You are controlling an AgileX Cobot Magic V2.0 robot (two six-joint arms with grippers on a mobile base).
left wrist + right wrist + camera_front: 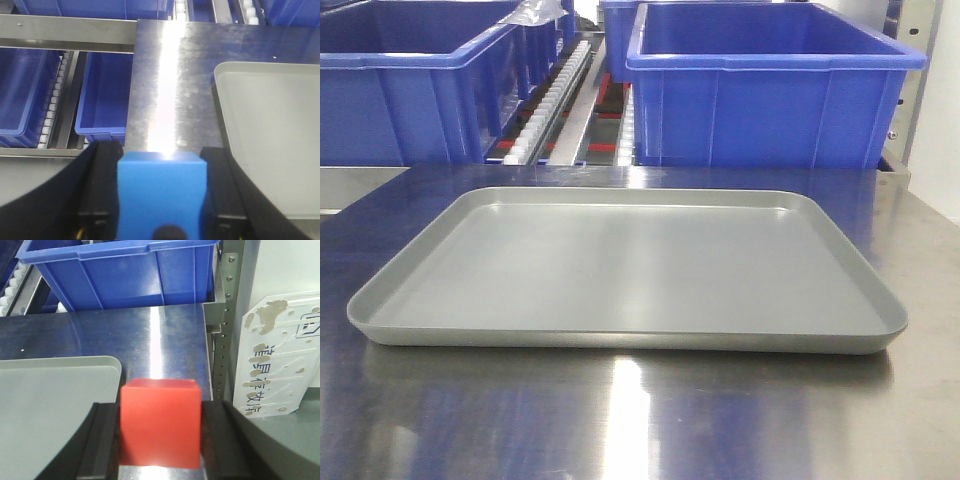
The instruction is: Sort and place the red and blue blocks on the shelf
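A sky-blue block sits squeezed between the black fingers of my left gripper, held above the steel table's left end. My right gripper is shut on a red block, over the table's right end beside the tray corner. The shelf shows as a steel front rail with white roller tracks in the left wrist view, and as rollers behind the table in the front view. Neither arm nor block appears in the front view.
A shallow grey tray lies bare in the middle of the steel table. Large dark-blue bins stand on the rack behind; more bins sit on lower tiers. An upright steel post and a white sign stand at right.
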